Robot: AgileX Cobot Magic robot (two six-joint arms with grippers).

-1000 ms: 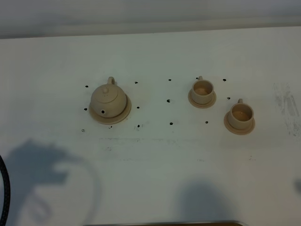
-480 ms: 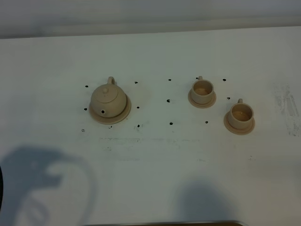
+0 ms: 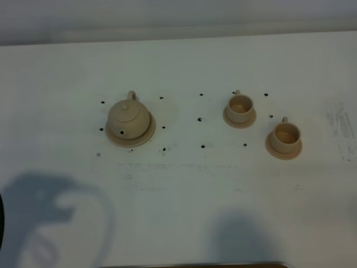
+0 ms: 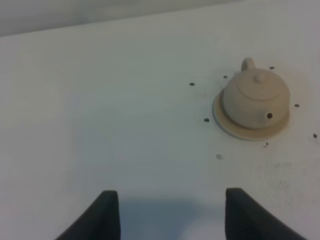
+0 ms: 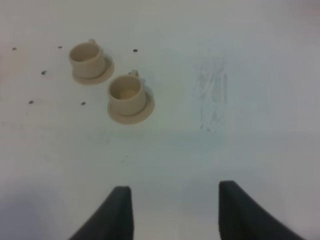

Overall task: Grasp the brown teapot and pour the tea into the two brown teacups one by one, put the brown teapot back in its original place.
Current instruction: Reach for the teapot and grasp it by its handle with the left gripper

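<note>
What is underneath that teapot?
The teapot stands on a flat round tan saucer; only its rim shows around the pot's base. The saucer's middle is covered by the pot, so it cannot be seen.

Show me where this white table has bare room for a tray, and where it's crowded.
Bare: the wide far strip of the white table behind everything; the near strip in front; the gap between the squat tan ceramic teapot and the two small tan cylindrical teacups, holding only small black dots. Crowded: the teacups on saucers, close together.
</note>
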